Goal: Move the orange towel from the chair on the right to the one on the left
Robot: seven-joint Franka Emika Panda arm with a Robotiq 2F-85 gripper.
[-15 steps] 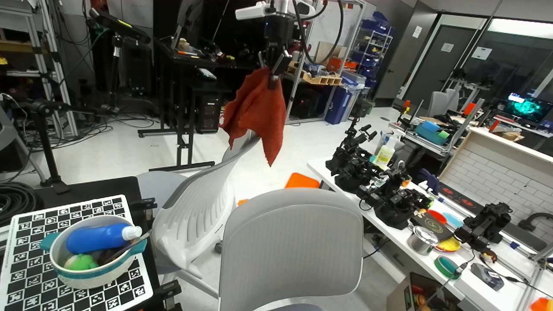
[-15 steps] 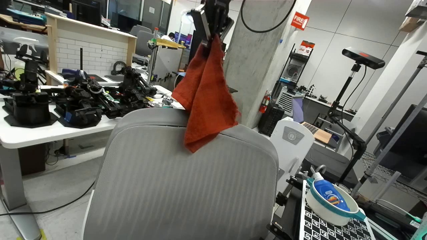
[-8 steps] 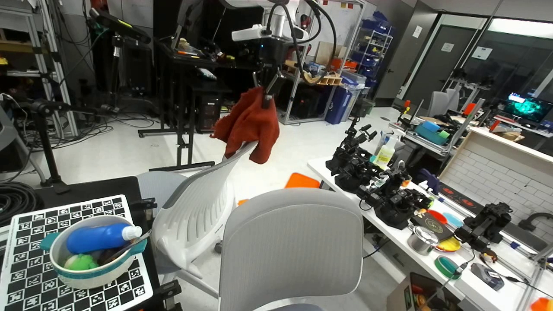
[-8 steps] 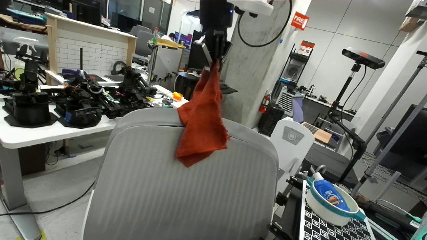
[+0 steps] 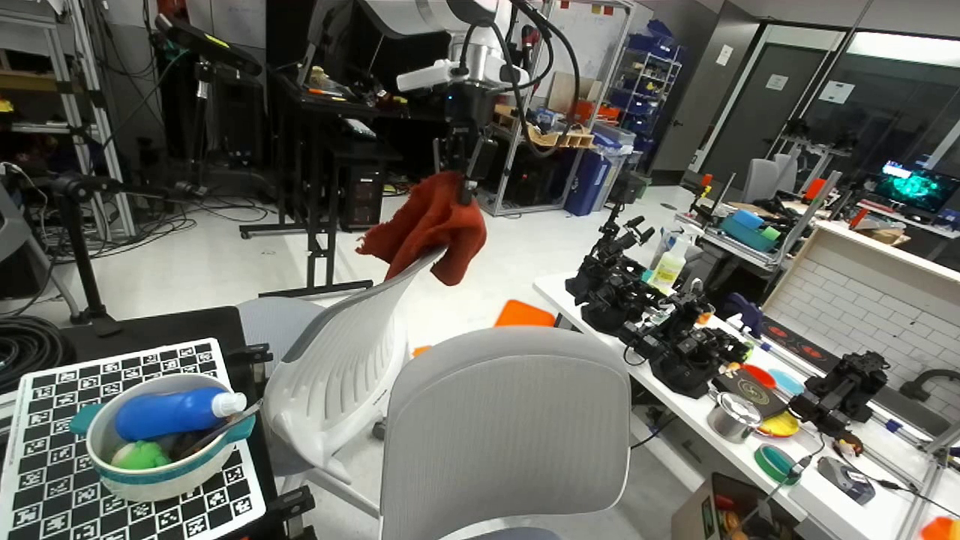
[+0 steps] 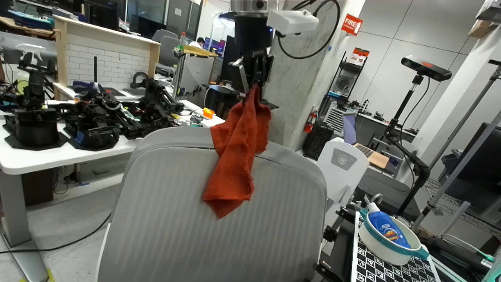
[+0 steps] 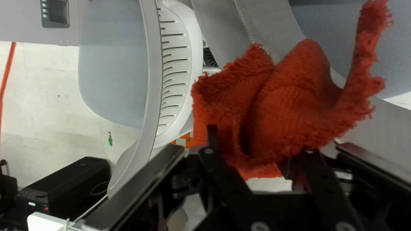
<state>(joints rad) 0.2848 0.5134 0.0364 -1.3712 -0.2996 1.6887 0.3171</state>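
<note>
The orange-red towel [image 5: 439, 225] hangs draped over the top edge of the far grey chair [image 5: 337, 360]. In an exterior view the towel [image 6: 238, 156] hangs down the back of that chair [image 6: 219, 235]. The other grey chair [image 5: 510, 435] bears no towel. It shows at the left of the wrist view [image 7: 152, 80]. My gripper [image 5: 461, 191] is just above the chair's top edge, at the towel's raised upper part. In the wrist view its fingers [image 7: 258, 144] stand apart, with towel between and over them. The towel hides the right fingertip.
A white pot [image 5: 161, 480] with a blue bottle stands on a checkered board [image 5: 56, 405] beside the chairs. A white table [image 5: 757, 442] with black robot arms and dishes stands on the opposite side. A sensor on a black stand [image 6: 426, 68] rises nearby.
My gripper has moved down toward the chair back. The towel has gone from hanging in the air to draping over the chair's top edge. The fingers look much wider apart now.
</note>
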